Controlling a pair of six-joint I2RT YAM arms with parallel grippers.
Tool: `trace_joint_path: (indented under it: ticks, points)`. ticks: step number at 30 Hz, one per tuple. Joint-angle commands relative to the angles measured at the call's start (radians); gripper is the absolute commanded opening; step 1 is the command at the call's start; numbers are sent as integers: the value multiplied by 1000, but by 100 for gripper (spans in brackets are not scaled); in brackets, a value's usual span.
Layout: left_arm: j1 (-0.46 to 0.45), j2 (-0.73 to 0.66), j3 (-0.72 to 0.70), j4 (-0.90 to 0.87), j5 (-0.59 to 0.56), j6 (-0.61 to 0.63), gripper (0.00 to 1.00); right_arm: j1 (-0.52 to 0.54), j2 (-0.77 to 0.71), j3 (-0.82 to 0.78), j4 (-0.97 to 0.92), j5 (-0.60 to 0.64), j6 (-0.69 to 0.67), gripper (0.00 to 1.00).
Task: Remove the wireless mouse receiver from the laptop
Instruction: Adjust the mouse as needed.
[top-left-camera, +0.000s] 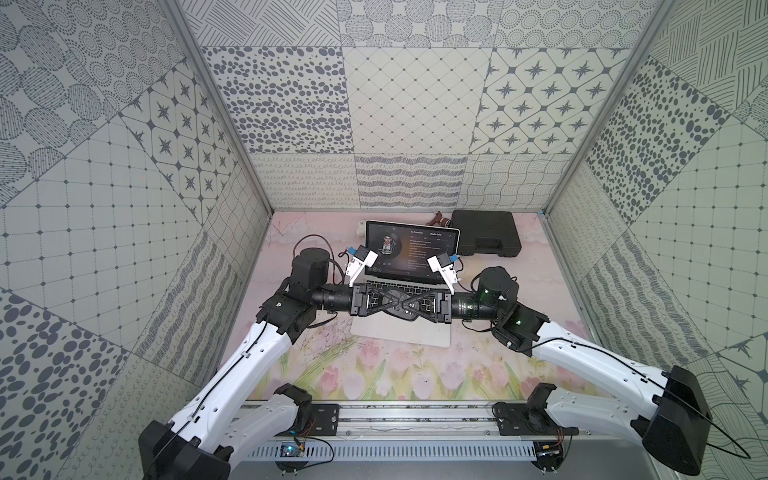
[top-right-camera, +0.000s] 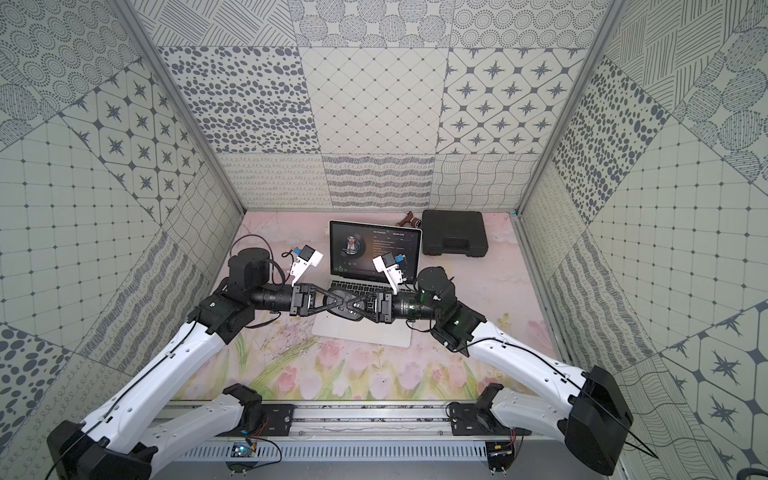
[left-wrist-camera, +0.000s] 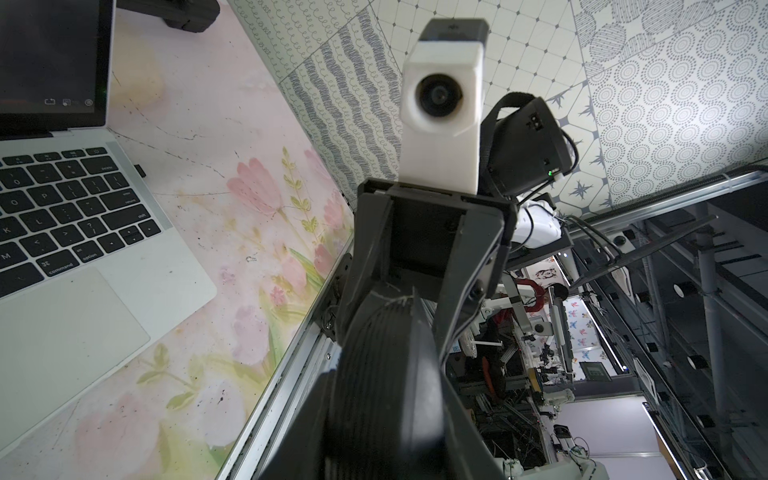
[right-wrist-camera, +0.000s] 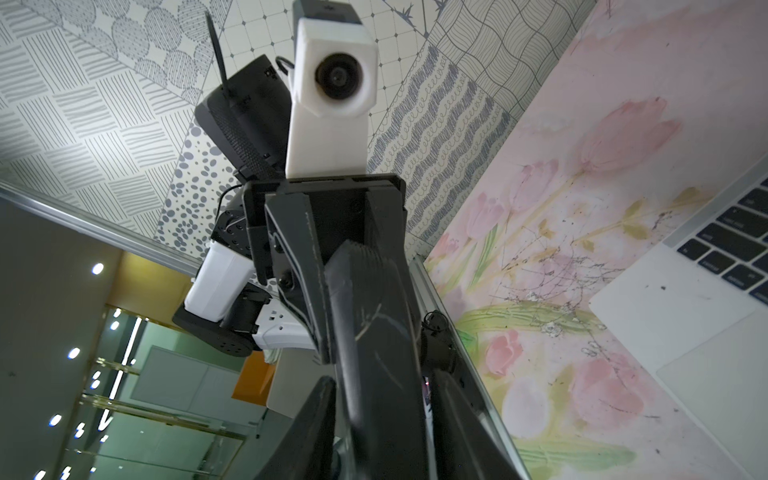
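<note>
The tulip-printed table (top-left-camera: 478, 365) carries an open silver laptop (top-left-camera: 401, 336) at frame centre; a black case (top-left-camera: 486, 232) and a small reddish-brown object (top-left-camera: 441, 219) lie to its upper right.

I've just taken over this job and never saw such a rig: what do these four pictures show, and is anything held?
The machine is a two-armed robot with pincer grippers over a flowered table. Two pictures look down from overhead, side by side; the two others come from cameras on the wrists, each facing the other arm. The left gripper and right gripper meet tip to tip above the open laptop, at a black mouse; whether either grips it is unclear. The wireless mouse receiver, a tiny black nub, sticks out of the laptop's edge beside the keyboard. A black case lies beyond it.
</note>
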Motion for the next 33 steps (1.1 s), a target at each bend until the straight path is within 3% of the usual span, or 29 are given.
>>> trace_joint_path:
  ticks: [1,2,5,11,14,24,33]
  points:
    - [0,-4,-16,114,44,-44,10,5,15,-16,92,2,-5,27]
    - [0,-2,-18,122,48,-55,23,5,16,-18,94,1,-8,22]
    - [4,-3,-13,135,48,-78,43,5,10,-21,93,-7,-17,16]
    - [72,8,-31,312,125,-255,55,4,-26,-43,79,-16,-34,15]
    - [97,10,-15,299,155,-252,59,5,-42,-50,77,-22,-41,15]
    - [102,24,18,66,224,-69,60,3,-31,-39,77,-43,-47,15]
    - [60,53,50,-86,202,69,48,3,-9,-17,79,-62,-42,14]
